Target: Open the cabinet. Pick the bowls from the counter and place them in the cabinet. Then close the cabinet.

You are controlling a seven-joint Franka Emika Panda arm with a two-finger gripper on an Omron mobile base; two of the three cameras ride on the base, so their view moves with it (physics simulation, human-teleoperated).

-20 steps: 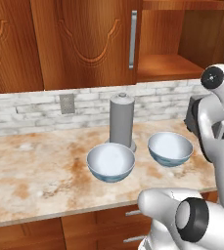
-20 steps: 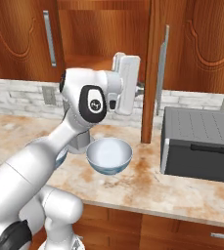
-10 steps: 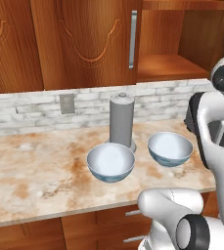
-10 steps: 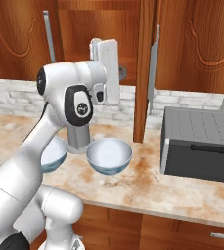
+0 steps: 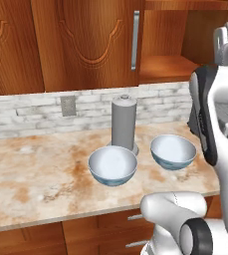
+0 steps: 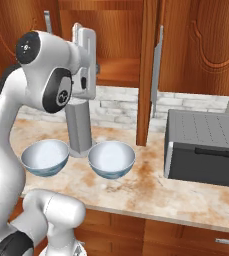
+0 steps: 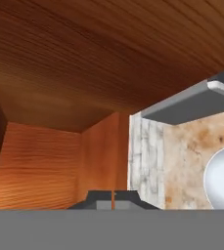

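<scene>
The cabinet (image 5: 85,45) hangs above the counter (image 5: 41,184). Its left door is closed. Its right door (image 6: 148,70) stands swung out, edge-on in the right base view, with its silver handle (image 6: 157,70) free. The wooden shelf (image 6: 117,67) inside is bare. Two bowls (image 5: 113,166) (image 5: 172,152) sit upright on the counter in front of a grey cylinder (image 5: 124,124). My gripper (image 6: 85,50) is raised at shelf height, left of the open door and above the bowls (image 6: 45,157) (image 6: 111,159). Its fingertips (image 7: 113,197) are shut with nothing between them.
A dark grey boxy appliance (image 6: 206,150) stands on the counter right of the open door. A white brick backsplash (image 5: 46,112) with a wall outlet (image 5: 67,105) runs behind the counter. Drawers (image 5: 110,234) sit below the counter's front edge.
My hand has swung left, away from the right door's handle, and its fingers have closed. The right door swung slightly back toward closed and now stands edge-on. The bowls have not moved.
</scene>
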